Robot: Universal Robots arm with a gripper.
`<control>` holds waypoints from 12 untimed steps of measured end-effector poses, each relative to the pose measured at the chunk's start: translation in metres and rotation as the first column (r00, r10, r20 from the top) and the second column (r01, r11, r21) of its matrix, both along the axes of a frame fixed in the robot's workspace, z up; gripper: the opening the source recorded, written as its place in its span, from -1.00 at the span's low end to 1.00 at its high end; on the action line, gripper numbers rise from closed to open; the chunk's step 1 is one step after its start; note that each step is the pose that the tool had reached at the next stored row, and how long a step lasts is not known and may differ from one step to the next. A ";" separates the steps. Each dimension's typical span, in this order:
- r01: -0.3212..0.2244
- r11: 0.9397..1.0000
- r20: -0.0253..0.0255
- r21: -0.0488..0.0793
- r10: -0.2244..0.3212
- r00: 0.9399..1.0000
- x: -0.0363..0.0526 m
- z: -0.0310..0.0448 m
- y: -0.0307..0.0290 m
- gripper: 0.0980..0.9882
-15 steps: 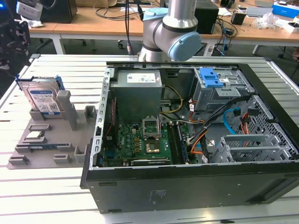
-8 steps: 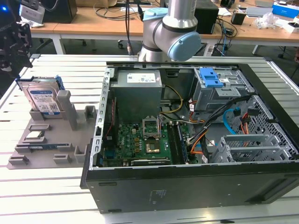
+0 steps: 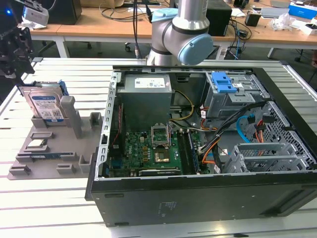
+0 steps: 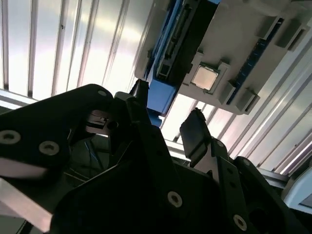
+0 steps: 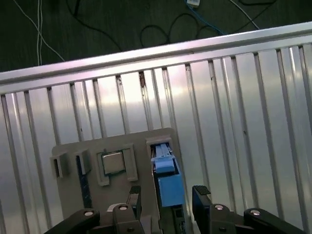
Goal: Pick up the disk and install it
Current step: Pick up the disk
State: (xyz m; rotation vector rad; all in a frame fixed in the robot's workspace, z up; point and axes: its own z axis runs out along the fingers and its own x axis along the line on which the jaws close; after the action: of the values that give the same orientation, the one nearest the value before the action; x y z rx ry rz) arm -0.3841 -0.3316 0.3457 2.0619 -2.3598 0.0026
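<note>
The disk (image 3: 45,106) stands up on its edge in a gray holder (image 3: 74,148). The holder lies on the striped metal table (image 3: 49,213), at the exterior view's left. The disk is silver with a white and blue sticker, and it has a blue frame around it.

The gripper (image 3: 14,54) hangs just above the disk. Its two black fingers (image 5: 201,195) are spread apart. In the first wrist view, the blue top of the disk (image 5: 166,170) sits between the fingers, with a little gap on each side. The gripper holds nothing.

A small square chip (image 5: 113,162) lies flat in the holder, near the disk.

A big open computer box (image 3: 198,198) lies on the table beside the holder. A blue latch (image 3: 223,82) sits in its far corner. The arm's gray and blue base (image 3: 183,29) stands behind the box.
</note>
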 end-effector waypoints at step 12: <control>-0.129 0.992 0.000 0.000 0.129 0.992 0.0016 -0.0162 0.0009 0.00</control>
State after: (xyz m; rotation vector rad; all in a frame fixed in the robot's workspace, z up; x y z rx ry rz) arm -0.3824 -0.3307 0.3295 2.2101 -2.2214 0.0038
